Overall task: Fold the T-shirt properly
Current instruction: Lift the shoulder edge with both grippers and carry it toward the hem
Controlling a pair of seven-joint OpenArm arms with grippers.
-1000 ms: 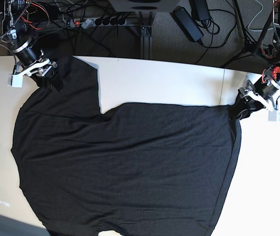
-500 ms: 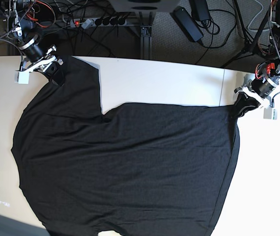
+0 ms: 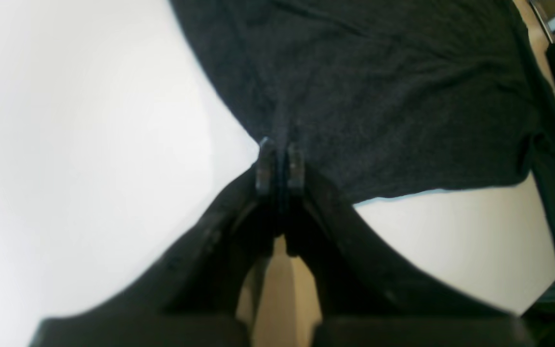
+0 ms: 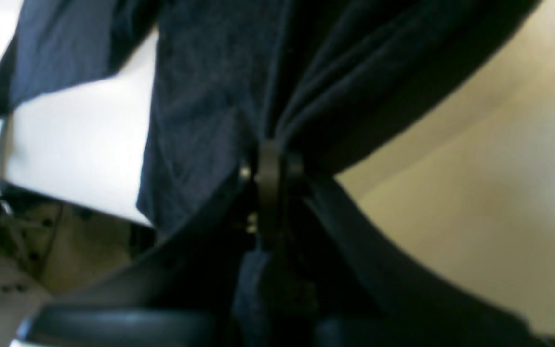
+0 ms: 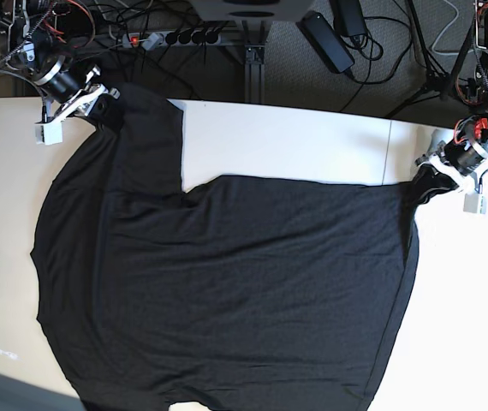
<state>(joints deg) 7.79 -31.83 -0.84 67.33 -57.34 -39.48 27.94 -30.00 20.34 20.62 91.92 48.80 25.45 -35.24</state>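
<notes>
Left gripper (image 3: 280, 166): both fingers pressed together with a thin ridge of black cloth pinched between them. From that pinch the fabric fans away across the white table (image 3: 89, 144). In the base view this gripper (image 5: 437, 177) sits at the right edge of the table, clamped on a bunched corner of the T-shirt (image 5: 244, 291).

Right gripper (image 4: 270, 166): jaws closed tight on a gathered fold of the same dark cloth, several pleats radiating from the grip. In the base view it (image 5: 98, 103) is at the far left corner of the table, by the back edge, holding the shirt's corner there.

T-shirt: plain black side up, spread wide over the table and covering most of it, stretched between the 2 grip points. A bare rectangular patch of table (image 5: 278, 141) shows along the back edge between the 2 held corners. The shirt's near edge runs out of the base view at the bottom.

Behind the table: a power strip (image 5: 175, 38) and loose cables (image 5: 372, 51) on the floor.
</notes>
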